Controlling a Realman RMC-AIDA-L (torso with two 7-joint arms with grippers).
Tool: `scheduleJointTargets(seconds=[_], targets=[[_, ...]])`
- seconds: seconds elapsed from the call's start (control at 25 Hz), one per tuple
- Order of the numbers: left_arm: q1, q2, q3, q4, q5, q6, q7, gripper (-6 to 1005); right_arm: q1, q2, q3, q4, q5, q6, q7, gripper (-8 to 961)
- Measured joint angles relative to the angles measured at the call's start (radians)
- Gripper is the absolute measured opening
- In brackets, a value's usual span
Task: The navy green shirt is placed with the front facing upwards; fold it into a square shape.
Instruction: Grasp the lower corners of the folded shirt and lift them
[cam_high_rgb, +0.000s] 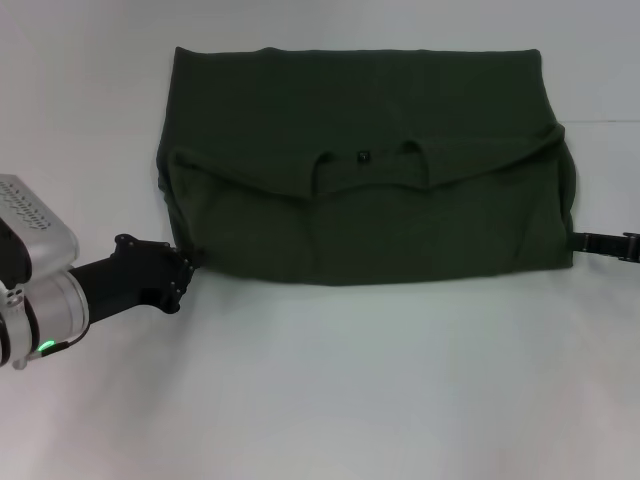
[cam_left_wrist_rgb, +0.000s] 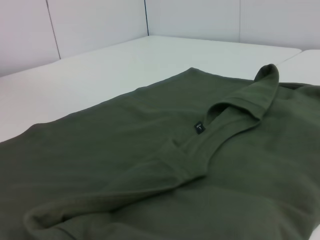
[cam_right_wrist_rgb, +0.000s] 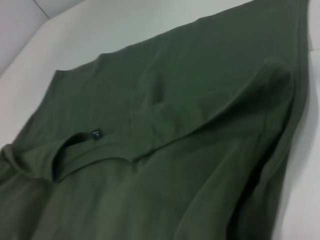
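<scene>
Left gripper (cam_high_rgb: 185, 268), nearest the head camera, sits at the near left corner of the navy green shirt (cam_high_rgb: 365, 215); its tip meets the cloth edge, but whether the jaws are parted or pinching fabric cannot be told. The right gripper (cam_high_rgb: 607, 245) lies at the opposite near corner, only its dark tip showing at the frame edge, just beside the shirt's side edge; its jaw state likewise cannot be told.

The shirt lies flat on the white bench (cam_high_rgb: 350, 400), already doubled over: the collar (cam_high_rgb: 368, 170) with its small dark neck label (cam_high_rgb: 365, 156) sits on top near the middle, and a folded edge sweeps across the width. The lettering is not visible.

Key relation: the shirt's long axis runs side to side, spanning the gap between the two sets of jaws, so the cloth lies inboard of each gripper and extends away from both toward the far edge. Neither arm is markedly nearer; each flanks one end. A further fold toward a square would probably shorten this long axis.
</scene>
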Motion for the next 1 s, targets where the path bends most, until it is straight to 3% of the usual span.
scheduleJointTargets(seconds=[0.28,0.6,0.8,1.0], targets=[[-0.008,0.0,0.004,0.0,0.0,-0.004,-0.004,14,0.04,0.03,-0.042,0.008,-0.001,0.089,-0.004,639],[-0.01,0.0,0.004,0.003,0.0,-0.01,-0.005,14,0.06,0.041,-0.05,0.026,-0.001,0.096,0.0,637],[-0.01,0.002,0.004,0.003,0.0,-0.011,-0.005,13,0.055,0.042,-0.051,0.039,0.0,0.097,0.002,518],[-0.01,0.002,0.004,0.003,0.0,-0.011,-0.005,13,0.055,0.045,-0.054,0.046,0.0,0.106,-0.001,479]])
